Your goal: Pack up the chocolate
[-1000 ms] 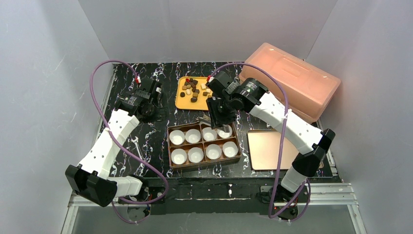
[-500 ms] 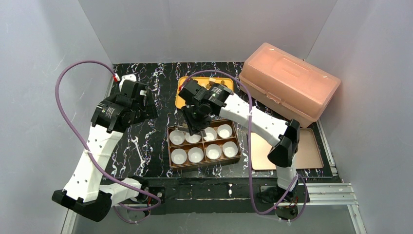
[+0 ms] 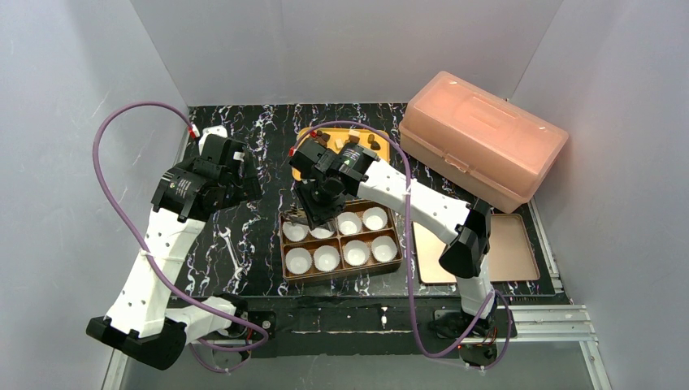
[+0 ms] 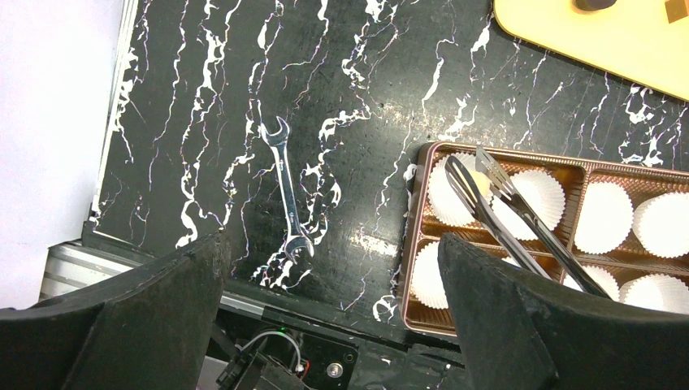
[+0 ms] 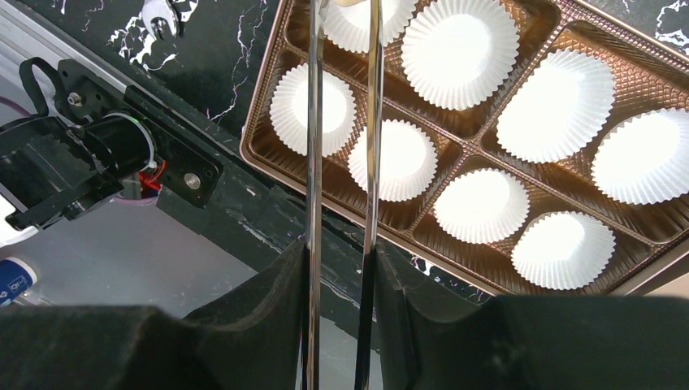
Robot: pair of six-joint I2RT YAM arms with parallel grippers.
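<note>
Edging left since a moment ago, clamping tongs (image 5: 373,122) in the right hand (image 5: 340,268) over the box's (image 3: 341,274) far-left cup (image 4: 443,203), holding left hand (image 4: 331,252) wide apart, leaving chocolate (image 3: 371,140) on yellow tray (image 4: 569,41).

Chocolate (image 3: 371,140) on tray (image 4: 569,41), tray behind box (image 3: 341,275)

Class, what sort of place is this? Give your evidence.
Probably a robot lab bench: grey walls, two white robot arms bolted to a black marbled table, a brown tray of white paper cups.
</note>
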